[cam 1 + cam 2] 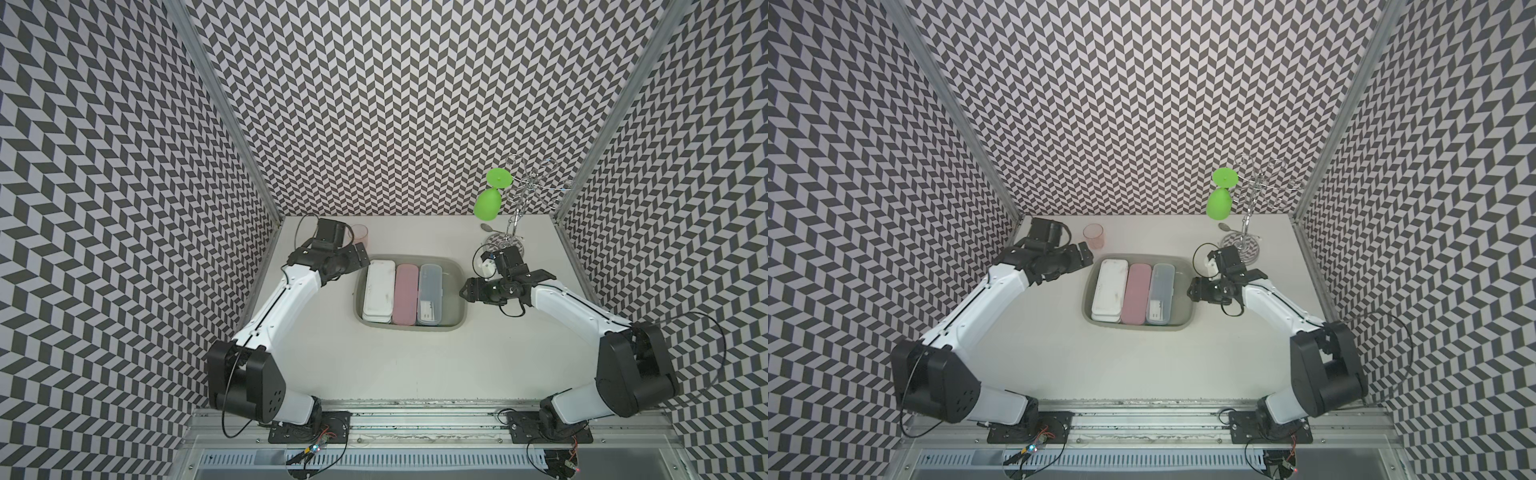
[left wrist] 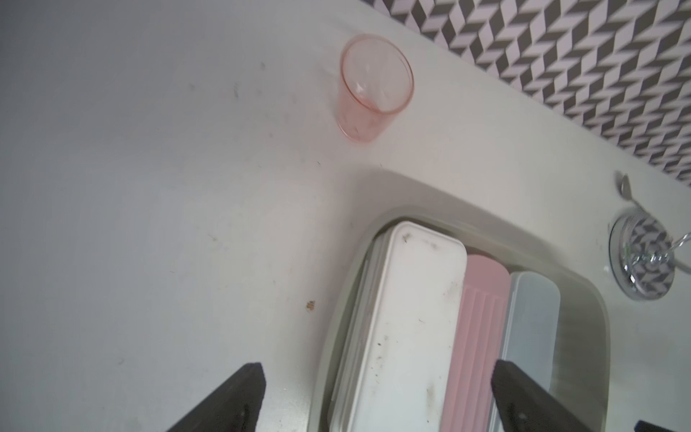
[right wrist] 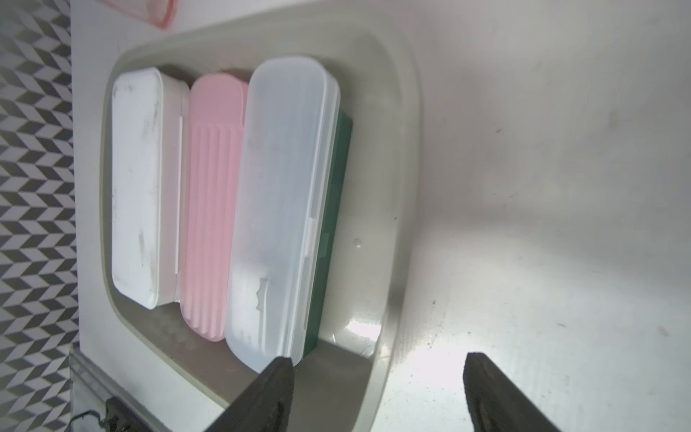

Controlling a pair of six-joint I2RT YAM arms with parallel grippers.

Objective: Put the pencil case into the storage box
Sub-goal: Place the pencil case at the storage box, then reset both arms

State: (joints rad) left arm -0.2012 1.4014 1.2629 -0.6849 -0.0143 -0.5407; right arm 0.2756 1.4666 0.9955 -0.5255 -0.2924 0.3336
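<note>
Evidently wide, empty: left gripper [image 2: 377,372], right gripper [image 3: 378,361].

ROBOTICS LAB TEST BOOTH: I am working inside a cell where chevron-patterned panels [image 1: 395,104] are walling a white tabletop [image 1: 395,365] on three sides. Aluminium posts [image 1: 224,108] are framing the corners. My left arm [image 1: 282,299] and right arm [image 1: 573,303] are standing bolted to a metal rail [image 1: 415,415], with bare wiring [image 1: 316,448] showing beside a slotted cable duct [image 1: 415,459].

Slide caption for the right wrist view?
Open right gripper by storage box holding white pencil case, pink pencil case, translucent pencil case abreast.
</note>
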